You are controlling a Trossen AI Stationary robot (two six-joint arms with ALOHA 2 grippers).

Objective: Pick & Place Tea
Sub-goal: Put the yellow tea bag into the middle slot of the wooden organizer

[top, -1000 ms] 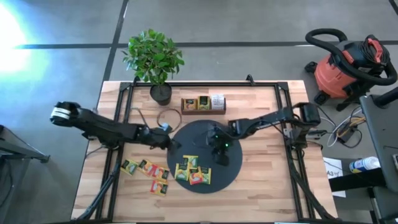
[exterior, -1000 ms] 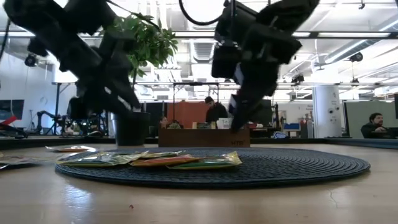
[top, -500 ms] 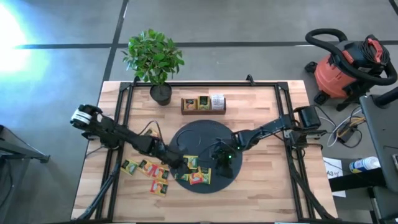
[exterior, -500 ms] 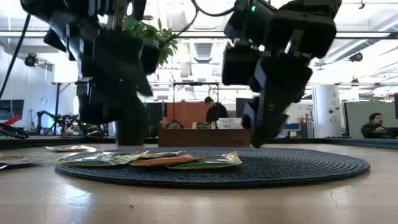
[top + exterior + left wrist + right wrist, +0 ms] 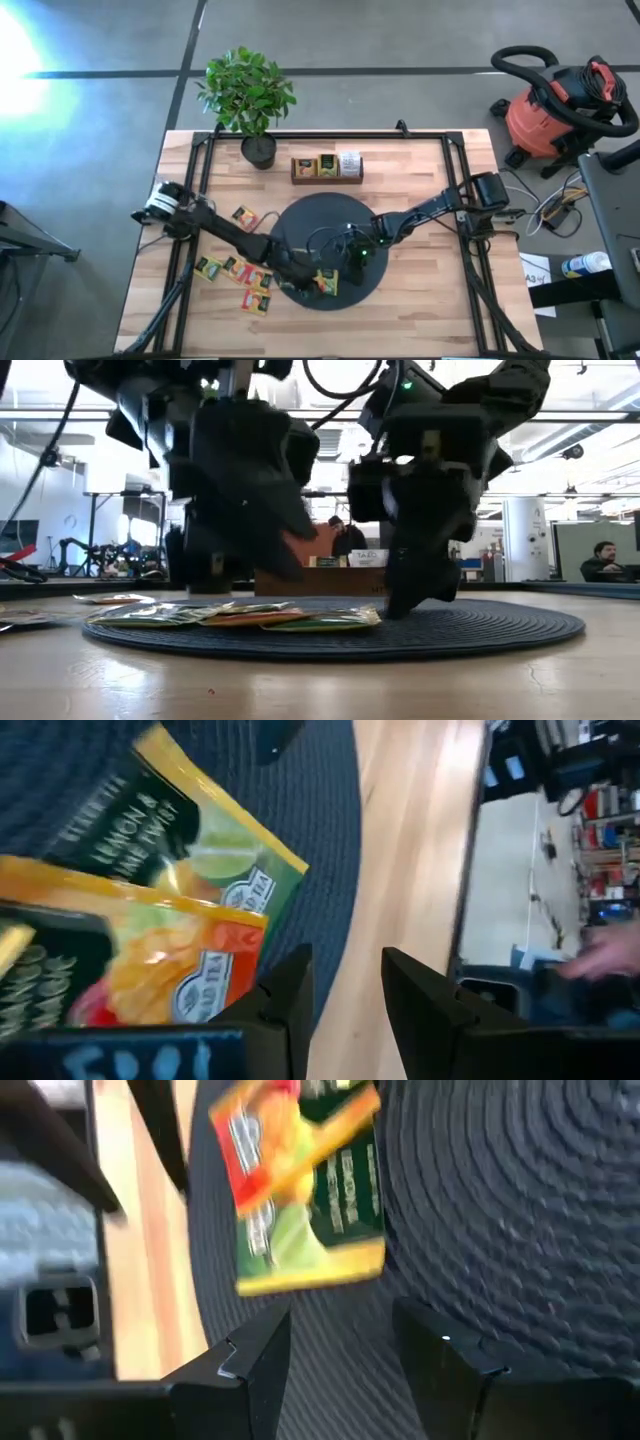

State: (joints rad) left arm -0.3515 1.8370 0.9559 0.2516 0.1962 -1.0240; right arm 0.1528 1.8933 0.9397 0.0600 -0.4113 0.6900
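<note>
Glossy paper tea sachets (image 5: 170, 920) lie on a ribbed woven black mat (image 5: 480, 1210) over pale wood table (image 5: 420, 310).

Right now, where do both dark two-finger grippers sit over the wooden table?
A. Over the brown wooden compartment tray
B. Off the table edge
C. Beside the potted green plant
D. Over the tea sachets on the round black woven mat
D: in the high view the left gripper and right gripper meet over the sachets at the black mat's near edge, far from the tray and plant.
</note>
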